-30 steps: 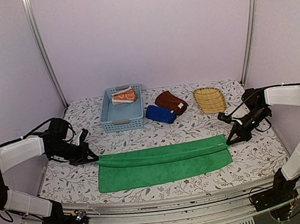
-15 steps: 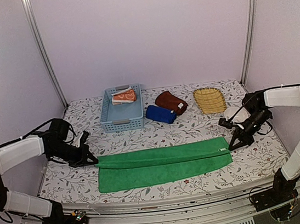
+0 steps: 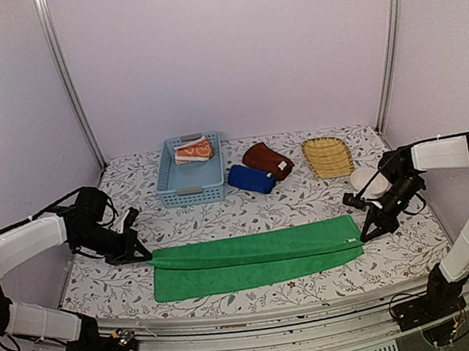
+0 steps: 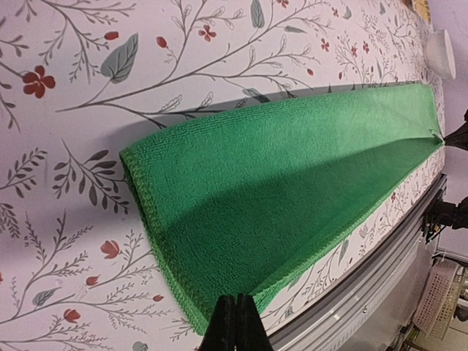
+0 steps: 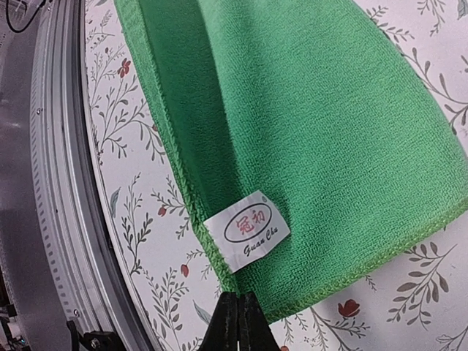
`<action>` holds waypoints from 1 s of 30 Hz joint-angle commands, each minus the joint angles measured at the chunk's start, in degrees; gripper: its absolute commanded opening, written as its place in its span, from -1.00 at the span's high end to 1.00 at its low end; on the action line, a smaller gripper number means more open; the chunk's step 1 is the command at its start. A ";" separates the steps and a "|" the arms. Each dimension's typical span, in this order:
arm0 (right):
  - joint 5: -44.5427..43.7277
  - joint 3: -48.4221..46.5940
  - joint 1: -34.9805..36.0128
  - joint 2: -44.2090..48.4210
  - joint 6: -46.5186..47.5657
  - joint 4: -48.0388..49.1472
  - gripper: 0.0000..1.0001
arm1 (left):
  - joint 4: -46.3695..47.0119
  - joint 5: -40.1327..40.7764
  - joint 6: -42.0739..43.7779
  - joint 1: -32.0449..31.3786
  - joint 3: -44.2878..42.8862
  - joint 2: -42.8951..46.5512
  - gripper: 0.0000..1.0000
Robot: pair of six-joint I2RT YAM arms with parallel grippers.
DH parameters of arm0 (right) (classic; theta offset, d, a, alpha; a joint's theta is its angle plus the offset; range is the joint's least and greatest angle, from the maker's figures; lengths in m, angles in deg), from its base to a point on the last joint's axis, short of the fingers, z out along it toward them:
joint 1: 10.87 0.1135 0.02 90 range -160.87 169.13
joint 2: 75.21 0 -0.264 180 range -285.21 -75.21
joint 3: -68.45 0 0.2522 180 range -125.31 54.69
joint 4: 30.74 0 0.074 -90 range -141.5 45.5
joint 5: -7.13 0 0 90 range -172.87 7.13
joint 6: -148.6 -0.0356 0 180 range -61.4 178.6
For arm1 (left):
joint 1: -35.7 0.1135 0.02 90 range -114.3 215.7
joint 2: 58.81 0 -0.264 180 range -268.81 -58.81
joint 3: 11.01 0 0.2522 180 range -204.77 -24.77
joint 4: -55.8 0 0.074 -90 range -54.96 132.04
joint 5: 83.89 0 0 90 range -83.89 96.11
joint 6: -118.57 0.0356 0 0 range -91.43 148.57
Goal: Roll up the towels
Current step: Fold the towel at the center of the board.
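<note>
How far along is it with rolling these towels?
Two look done: the dark blue towel and the maroon towel lie rolled at the back. In hand: the green towel, still being folded into a long strip, with the left gripper and right gripper pinching its ends. Remaining: rolling it, plus the orange towel in the basket.

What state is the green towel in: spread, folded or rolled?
Only partly folded, not rolled: the green towel is still being doubled into a long strip, left gripper and right gripper pinching its ends.
</note>
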 commanded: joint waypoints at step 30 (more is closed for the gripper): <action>-3.69 2.26 1.52 -2.09 2.50 -0.05 0.92 | -12.25 2.45 -6.17 -6.90 2.59 -0.34 1.00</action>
